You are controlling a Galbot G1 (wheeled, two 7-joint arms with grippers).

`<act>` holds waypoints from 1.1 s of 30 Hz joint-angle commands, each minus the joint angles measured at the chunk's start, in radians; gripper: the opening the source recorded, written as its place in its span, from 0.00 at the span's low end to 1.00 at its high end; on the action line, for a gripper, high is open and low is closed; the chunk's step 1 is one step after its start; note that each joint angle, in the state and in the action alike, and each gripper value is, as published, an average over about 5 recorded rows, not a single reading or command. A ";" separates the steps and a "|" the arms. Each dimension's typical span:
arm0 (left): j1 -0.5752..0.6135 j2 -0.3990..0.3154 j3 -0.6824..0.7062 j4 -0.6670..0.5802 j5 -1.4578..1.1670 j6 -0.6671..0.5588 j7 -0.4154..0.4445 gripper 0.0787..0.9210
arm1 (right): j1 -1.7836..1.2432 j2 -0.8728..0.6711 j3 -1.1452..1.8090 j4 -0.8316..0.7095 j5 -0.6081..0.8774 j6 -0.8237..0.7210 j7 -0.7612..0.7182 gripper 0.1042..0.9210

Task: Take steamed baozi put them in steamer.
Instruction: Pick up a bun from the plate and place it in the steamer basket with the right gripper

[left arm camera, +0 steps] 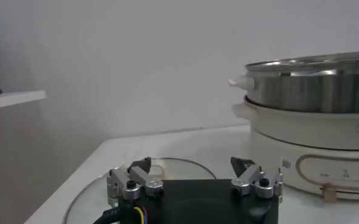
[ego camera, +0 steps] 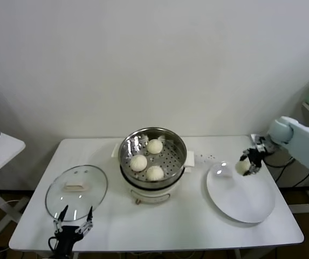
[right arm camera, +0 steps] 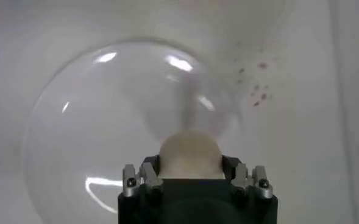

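From the head view: a steamer [ego camera: 152, 162] at the middle of a white table [ego camera: 159, 229], shiny steel pot on a white base, perforated tray inside. Three steamed baozi on that tray — one toward the far rim [ego camera: 155, 146], one on the steamer's left side [ego camera: 138, 163], one nearest the front rim [ego camera: 155, 173]. To the right of the steamer, a white plate [ego camera: 246, 202], bare across its near part. Over the plate's far edge, the right pincer [ego camera: 247, 163], closed on a fourth baozi [ego camera: 242, 167], off-white and round, held up off the plate. To the left of the steamer, a flat glass lid [ego camera: 76, 192] lying on the table, with the left pincer [ego camera: 74, 219] low at the lid's near edge, fingers spread apart and holding nothing. From the left wrist view: the left pincer [left arm camera: 194, 178] with its two fingers well apart and nothing between them, the glass lid [left arm camera: 173, 165] just beyond, and past that the steamer [left arm camera: 313, 122] — steel wall above, cream base below, a small side handle facing the lid. From the right wrist view: the right pincer [right arm camera: 191, 176] looking straight down on the white plate [right arm camera: 94, 140], its fingers clamped on either side of the held baozi [right arm camera: 190, 153]; a scatter of small reddish specks [right arm camera: 258, 91] beside the plate's rim on the table.
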 commanded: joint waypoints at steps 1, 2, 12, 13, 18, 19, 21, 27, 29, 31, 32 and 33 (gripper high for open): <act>0.004 -0.004 0.012 -0.024 0.005 0.026 -0.001 0.88 | 0.458 0.232 -0.422 -0.057 0.603 -0.078 0.007 0.68; 0.003 -0.005 0.015 -0.027 0.008 0.028 -0.001 0.88 | 0.477 0.258 -0.444 -0.056 0.651 -0.088 0.010 0.68; -0.018 -0.028 0.069 -0.046 0.082 0.056 -0.012 0.88 | 0.548 0.484 -0.554 -0.014 0.877 -0.153 0.048 0.68; -0.017 -0.031 0.077 -0.048 0.087 0.055 -0.012 0.88 | 0.547 0.500 -0.558 -0.007 0.889 -0.159 0.054 0.68; -0.014 -0.038 0.089 -0.061 0.095 0.051 -0.012 0.88 | 0.532 0.551 -0.586 0.035 0.921 -0.179 0.080 0.68; -0.014 -0.037 0.086 -0.063 0.094 0.051 -0.012 0.88 | 0.527 0.557 -0.592 0.042 0.921 -0.181 0.084 0.68; -0.013 -0.035 0.080 -0.065 0.091 0.049 -0.012 0.88 | 0.515 0.565 -0.603 0.055 0.920 -0.185 0.094 0.68; -0.006 -0.034 0.071 -0.069 0.086 0.043 -0.013 0.88 | 0.456 0.597 -0.622 0.048 0.911 -0.190 0.114 0.68; -0.005 -0.035 0.072 -0.072 0.086 0.043 -0.013 0.88 | 0.434 0.609 -0.625 0.039 0.908 -0.190 0.120 0.68; -0.003 -0.036 0.072 -0.074 0.084 0.042 -0.013 0.88 | 0.410 0.619 -0.628 0.031 0.902 -0.191 0.128 0.68; -0.001 -0.037 0.071 -0.075 0.081 0.041 -0.013 0.88 | 0.398 0.622 -0.629 0.026 0.897 -0.192 0.131 0.68; 0.001 -0.036 0.070 -0.075 0.079 0.040 -0.013 0.88 | 0.386 0.625 -0.630 0.021 0.891 -0.192 0.135 0.68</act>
